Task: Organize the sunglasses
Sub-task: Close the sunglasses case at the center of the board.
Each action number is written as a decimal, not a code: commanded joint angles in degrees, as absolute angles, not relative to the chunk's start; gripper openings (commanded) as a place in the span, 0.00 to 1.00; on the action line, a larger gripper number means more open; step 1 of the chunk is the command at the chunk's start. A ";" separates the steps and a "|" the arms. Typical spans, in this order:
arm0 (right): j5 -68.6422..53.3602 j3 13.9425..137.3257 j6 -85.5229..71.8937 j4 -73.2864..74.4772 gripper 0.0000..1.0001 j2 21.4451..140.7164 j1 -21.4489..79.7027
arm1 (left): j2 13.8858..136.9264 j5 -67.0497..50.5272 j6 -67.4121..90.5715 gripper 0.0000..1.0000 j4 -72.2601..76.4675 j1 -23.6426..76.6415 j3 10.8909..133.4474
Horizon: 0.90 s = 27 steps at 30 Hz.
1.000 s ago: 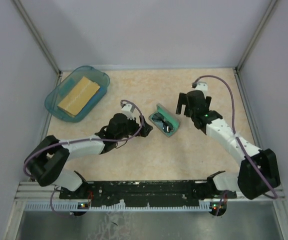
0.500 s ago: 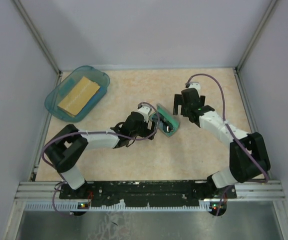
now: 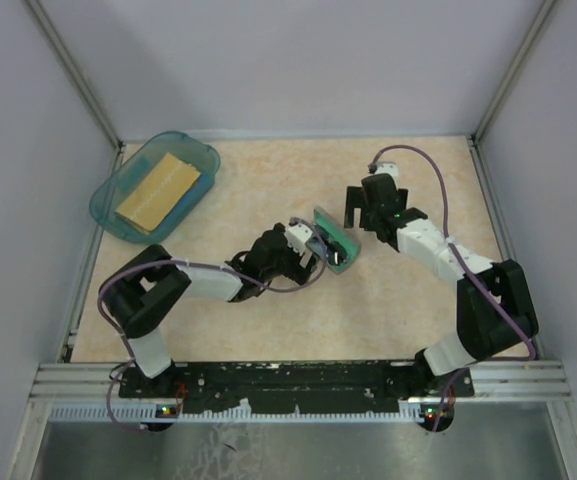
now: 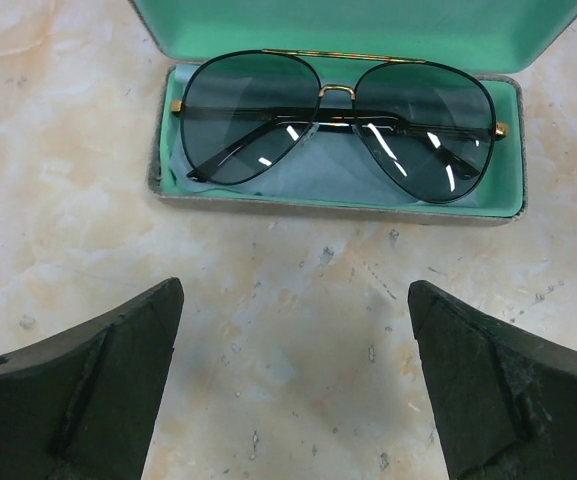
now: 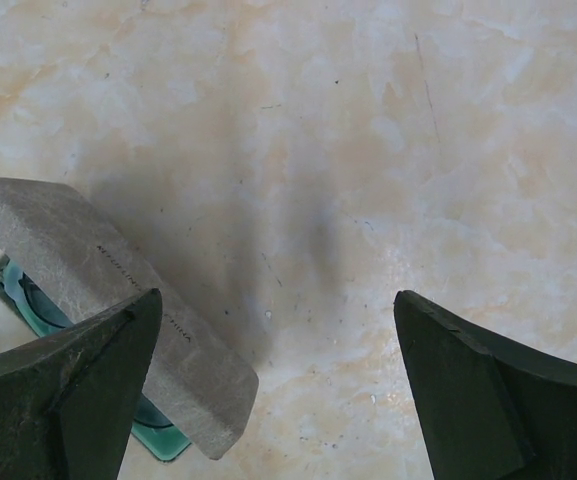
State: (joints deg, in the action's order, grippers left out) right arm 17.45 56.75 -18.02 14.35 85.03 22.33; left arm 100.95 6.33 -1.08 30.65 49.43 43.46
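Observation:
The sunglasses, thin dark wire frames with gold bridge and tinted lenses, lie folded inside the open grey case on its green lining, over a light blue cloth. In the top view the case sits mid-table with the sunglasses in it. My left gripper is open and empty, just short of the case's front rim; it also shows in the top view. My right gripper is open and empty behind the raised lid, and shows in the top view.
A teal tray holding a tan block stands at the back left corner. Grey walls with metal posts close the table on three sides.
My left arm has reached right, bringing its gripper up to the case's front. My right gripper has shifted a little left toward the back of the lid.

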 commanded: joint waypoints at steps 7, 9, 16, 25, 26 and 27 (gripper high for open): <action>17.02 60.50 -16.97 12.46 0.99 86.59 22.15 | 106.38 1.95 -4.59 1.00 42.18 49.94 42.08; 17.09 60.79 -16.94 12.56 0.99 86.97 22.15 | 107.09 1.10 -4.50 1.00 44.11 49.92 41.72; 17.22 61.56 -17.05 12.95 0.99 88.40 22.15 | 109.95 0.55 -3.34 1.00 48.48 49.97 41.75; 17.18 62.18 -16.90 13.27 0.99 89.42 22.15 | 114.08 1.04 -2.02 1.00 53.46 49.93 42.17; 17.09 62.24 -16.83 13.27 0.99 89.61 22.15 | 114.40 1.05 -1.92 1.00 53.55 49.92 42.39; 16.99 62.28 -16.79 13.38 0.99 89.83 22.15 | 114.73 0.97 -1.71 1.00 53.34 49.94 42.83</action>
State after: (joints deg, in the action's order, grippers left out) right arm 16.78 59.33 -17.96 14.46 88.82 22.33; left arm 112.44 1.67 -2.79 51.62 49.52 41.91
